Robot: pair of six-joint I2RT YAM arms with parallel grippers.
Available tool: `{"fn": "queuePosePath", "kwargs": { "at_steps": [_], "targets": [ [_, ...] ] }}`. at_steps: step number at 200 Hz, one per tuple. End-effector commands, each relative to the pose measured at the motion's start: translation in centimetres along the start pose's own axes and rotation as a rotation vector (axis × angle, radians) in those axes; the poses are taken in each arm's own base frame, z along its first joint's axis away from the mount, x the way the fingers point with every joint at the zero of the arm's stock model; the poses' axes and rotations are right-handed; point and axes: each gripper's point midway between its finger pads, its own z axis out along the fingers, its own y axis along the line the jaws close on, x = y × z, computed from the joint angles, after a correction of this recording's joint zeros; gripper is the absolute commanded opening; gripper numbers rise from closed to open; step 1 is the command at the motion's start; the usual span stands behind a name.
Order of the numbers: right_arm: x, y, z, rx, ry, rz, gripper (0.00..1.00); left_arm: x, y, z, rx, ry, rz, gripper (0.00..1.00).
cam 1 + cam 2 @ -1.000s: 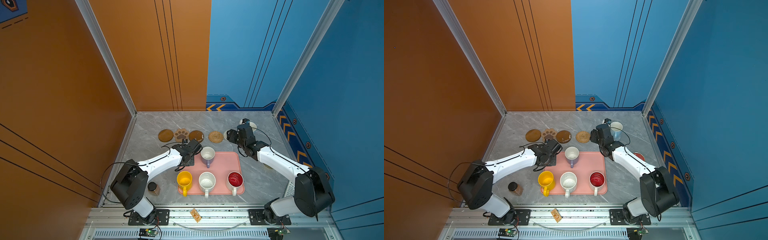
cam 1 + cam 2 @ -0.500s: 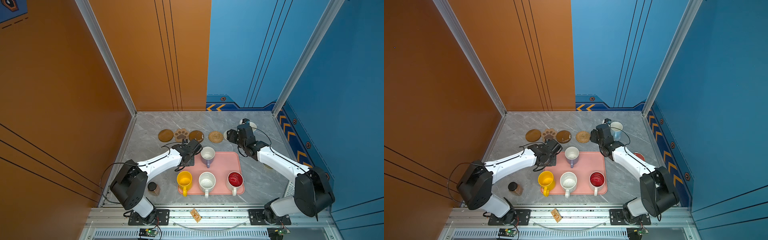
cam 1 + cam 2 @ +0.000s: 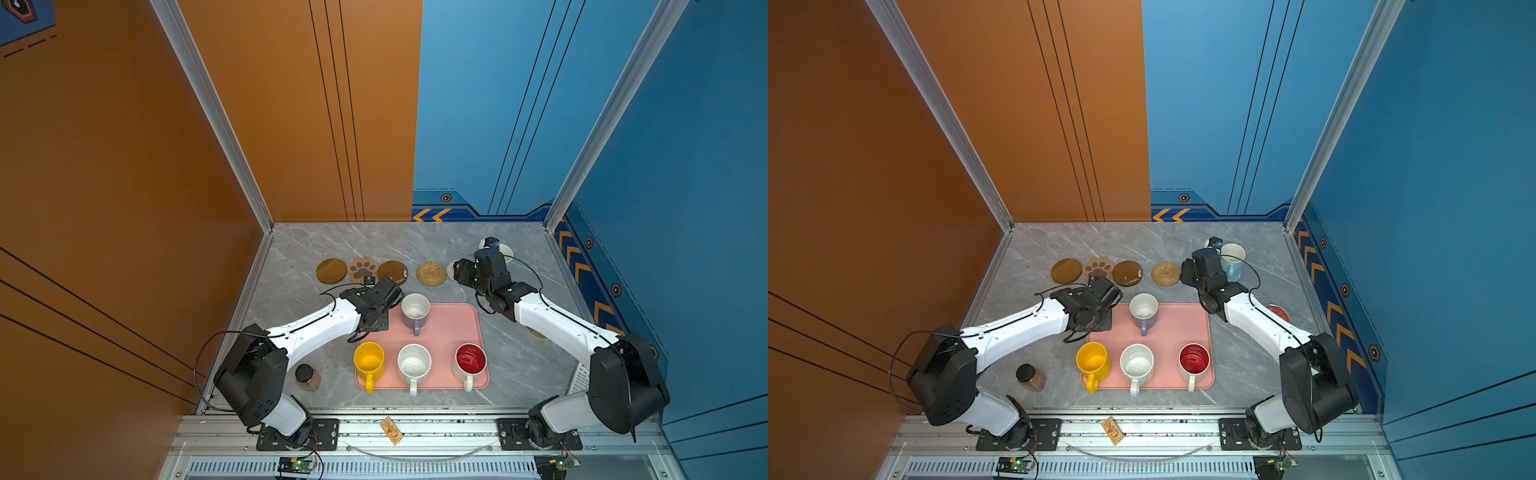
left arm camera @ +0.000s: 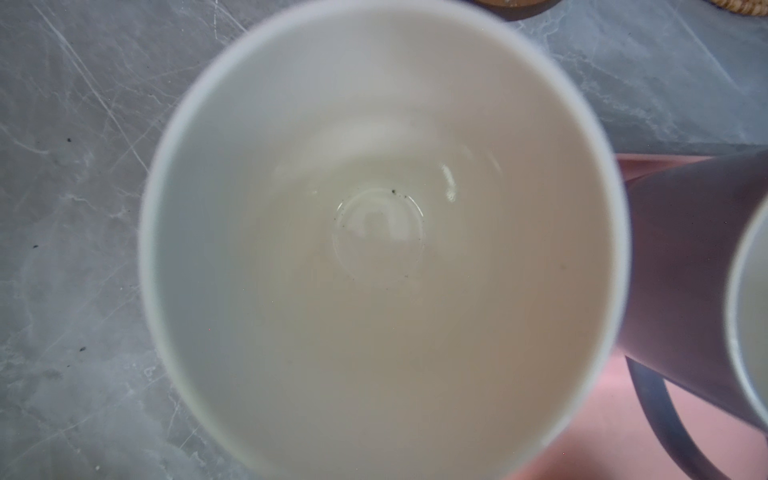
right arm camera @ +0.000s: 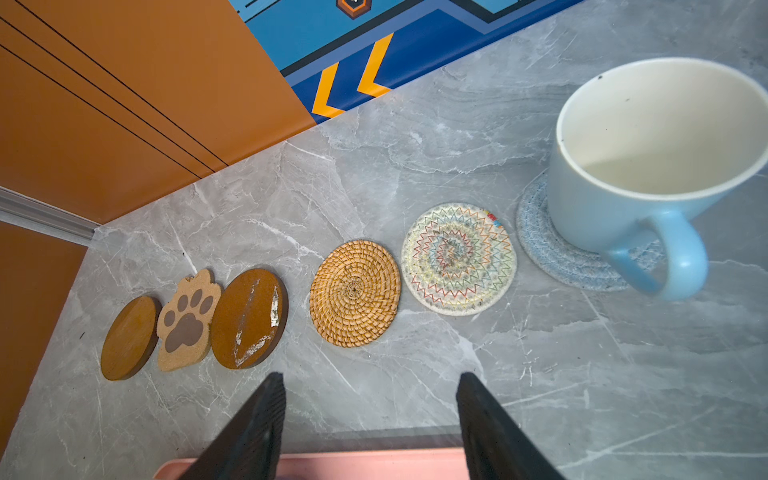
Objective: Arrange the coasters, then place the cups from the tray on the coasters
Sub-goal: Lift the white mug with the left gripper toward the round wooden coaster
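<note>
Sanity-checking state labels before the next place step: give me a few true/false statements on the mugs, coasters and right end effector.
1. The light blue mug stands on the blue-grey coaster. True.
2. The right end effector holds a mug. False: it is open and empty.
3. The yellow mug sits on a coaster. False: it is on the pink tray.
4. The rattan coaster lies bare. True.

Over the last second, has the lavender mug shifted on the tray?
No. In both top views the lavender mug stands in the same spot at the pink tray's far edge, its handle pointing toward the near edge.
</note>
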Motion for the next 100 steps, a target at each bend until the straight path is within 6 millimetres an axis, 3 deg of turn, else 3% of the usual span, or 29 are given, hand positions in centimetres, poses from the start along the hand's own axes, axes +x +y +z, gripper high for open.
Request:
{"fn": "queuePosePath", "kwargs": {
  "at_steps": [1,52,100],
  "targets": [
    [0.1,0.1,0.0,-0.015,0.003,0.008,0.64,-2.5,-0.3,-1.7,0.042,-0.068,-0.017,0.00],
    [0.1,-0.1,0.0,-0.010,0.004,0.008,0.63,-5.2,0.7,-1.8,0.057,-0.107,-0.045,0.00],
    [0.1,-0.3,0.1,-0.004,0.009,0.007,0.63,-8.4,2.9,-1.7,0.040,-0.144,-0.074,0.00]
  ]
}}
